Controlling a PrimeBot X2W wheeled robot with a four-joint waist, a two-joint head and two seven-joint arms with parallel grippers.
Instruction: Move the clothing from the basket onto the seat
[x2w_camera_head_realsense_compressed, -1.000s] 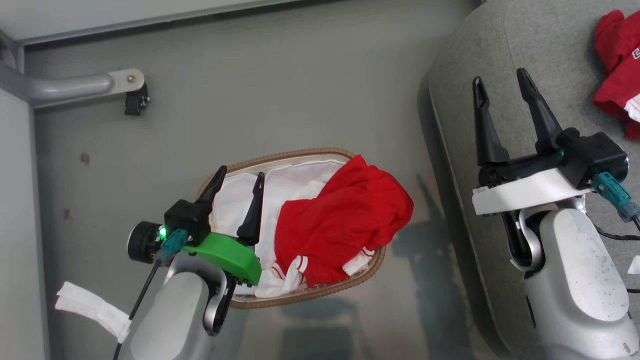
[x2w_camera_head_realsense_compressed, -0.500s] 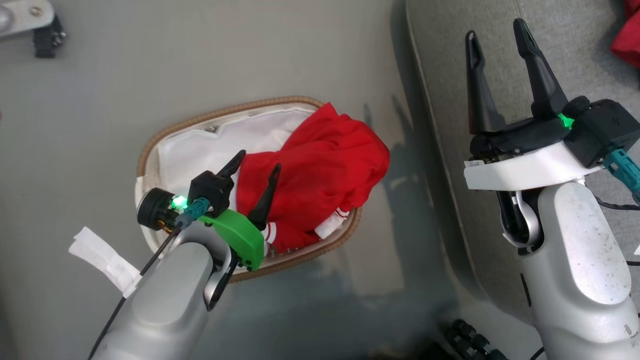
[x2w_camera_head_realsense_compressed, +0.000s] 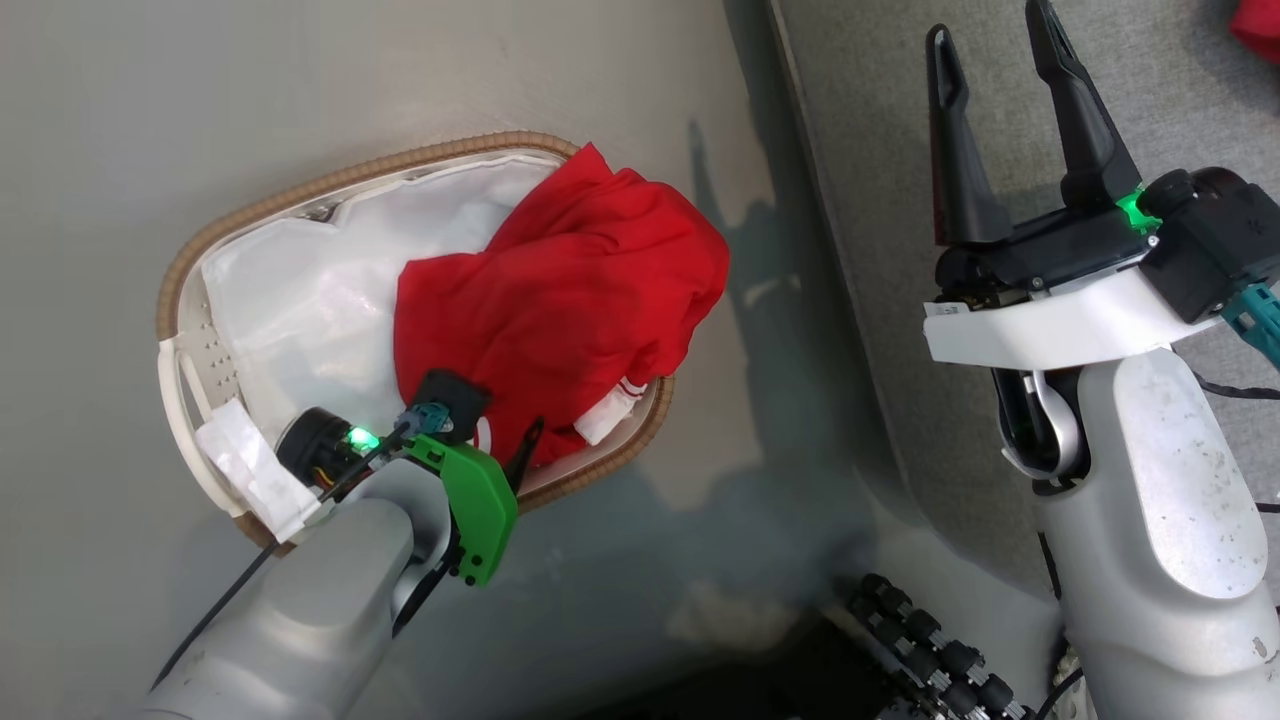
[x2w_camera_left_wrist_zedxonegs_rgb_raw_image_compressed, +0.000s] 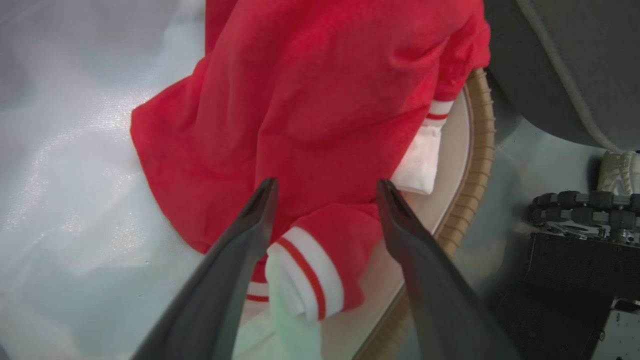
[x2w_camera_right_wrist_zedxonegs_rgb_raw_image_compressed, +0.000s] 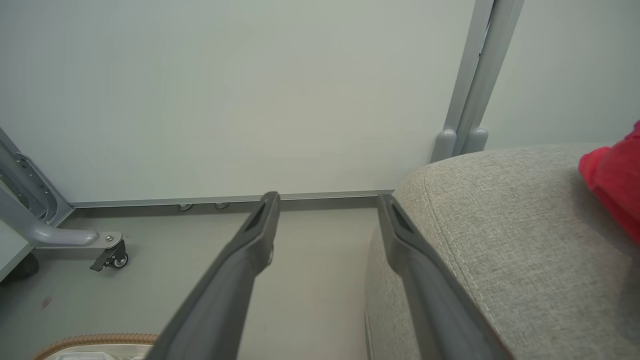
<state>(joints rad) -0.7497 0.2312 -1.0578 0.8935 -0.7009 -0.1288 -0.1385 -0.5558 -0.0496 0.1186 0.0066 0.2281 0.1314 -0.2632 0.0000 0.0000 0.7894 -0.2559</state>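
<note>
Left pincer (x2w_camera_left_wrist_zedxonegs_rgb_raw_image_compressed: 325, 187) has dropped into the basket (x2w_camera_head_realsense_compressed: 330, 185), jaws apart, straddling a white-striped cuff of the red clothing (x2w_camera_head_realsense_compressed: 560, 300) heaped at the basket's right end. Right pincer (x2w_camera_head_realsense_compressed: 988, 28) is open, above the seat (x2w_camera_head_realsense_compressed: 860, 140). Second red garment (x2w_camera_head_realsense_compressed: 1260, 22) lies on the seat, well apart.

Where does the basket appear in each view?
Head view: basket left of centre, on the floor.
Left wrist view: the basket's woven rim, right of centre.
Right wrist view: rim sliver at the bottom left edge.
Shared landmark: the grey seat, right of the basket in all.
</note>
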